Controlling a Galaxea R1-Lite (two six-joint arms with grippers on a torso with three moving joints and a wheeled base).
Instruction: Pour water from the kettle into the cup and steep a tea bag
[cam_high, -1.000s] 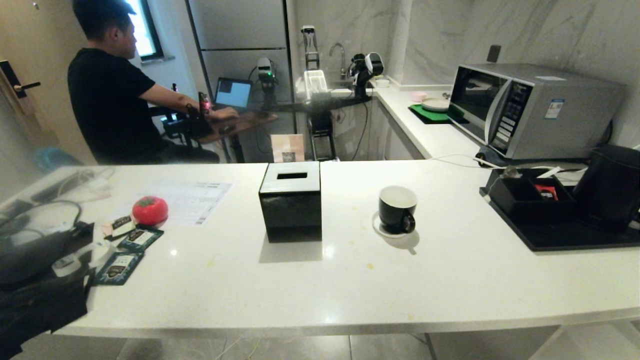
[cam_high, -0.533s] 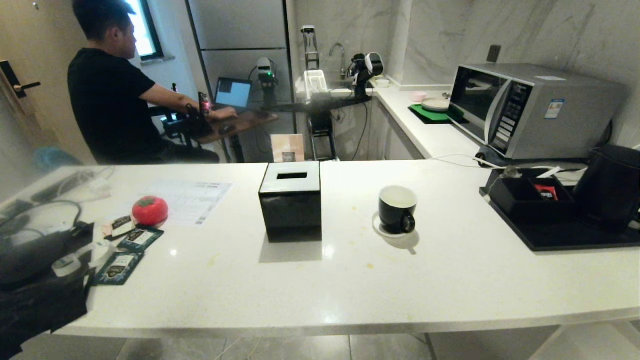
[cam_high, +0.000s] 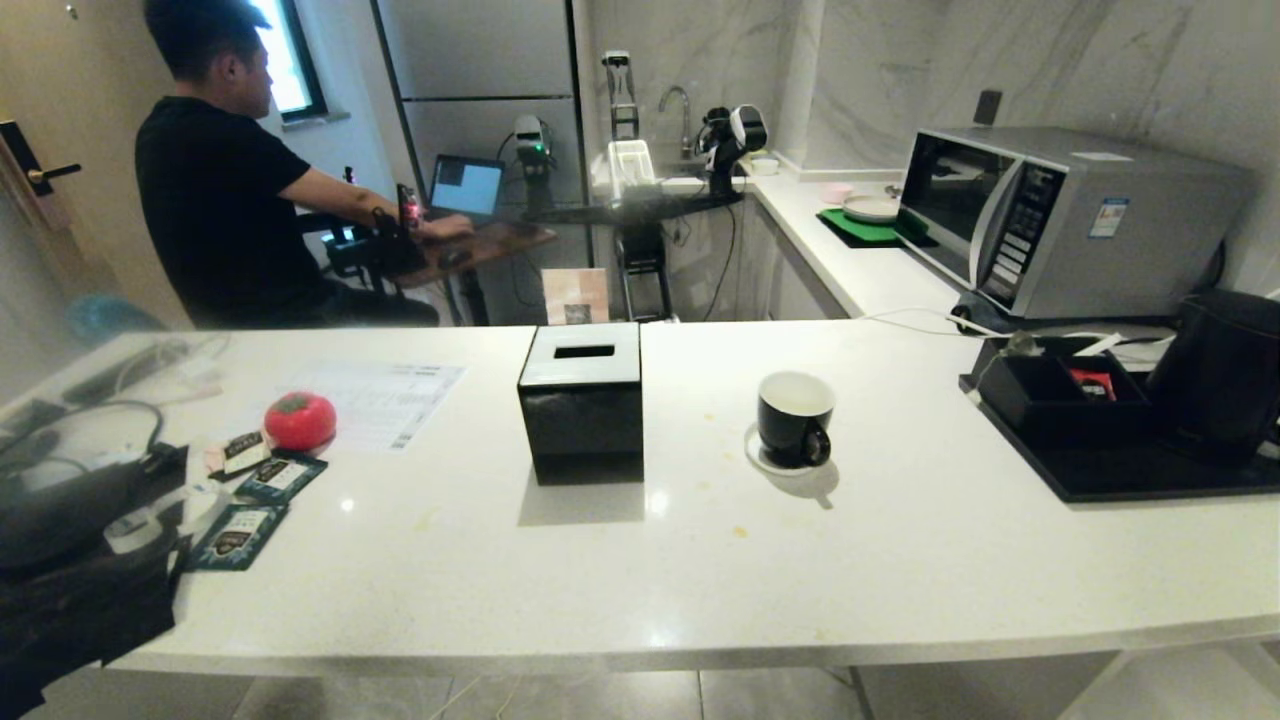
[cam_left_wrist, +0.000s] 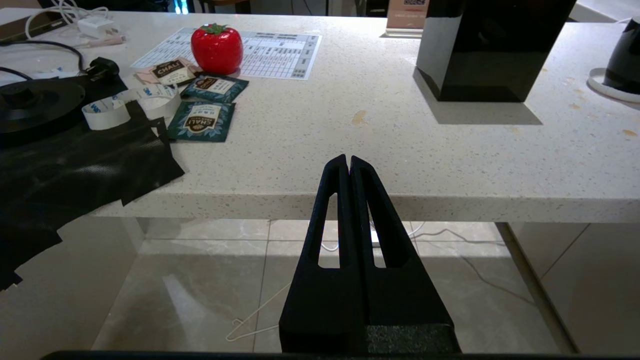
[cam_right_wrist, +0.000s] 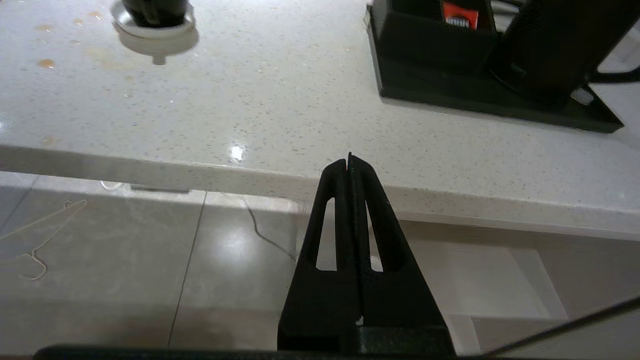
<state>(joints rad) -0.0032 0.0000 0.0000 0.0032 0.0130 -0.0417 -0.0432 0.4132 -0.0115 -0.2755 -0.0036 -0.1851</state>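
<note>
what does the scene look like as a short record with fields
kettle: matte black tapered kettle on black tray, counter's right end
cup: glossy black mug on white saucer, mid-counter
box: square glossy black box, left of mug
tea bags: dark green sachets near red tomato-shaped object
left gripper: shut, empty, before the counter edge
right gripper: shut, empty, before the counter edge

change: none visible in head view | cup (cam_high: 794, 417), kettle (cam_high: 1222, 374), person (cam_high: 225, 180): no visible shift

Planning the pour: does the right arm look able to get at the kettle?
Probably yes: the kettle stands on the tray at the robot's right, open counter before it; the right gripper is shut.
</note>
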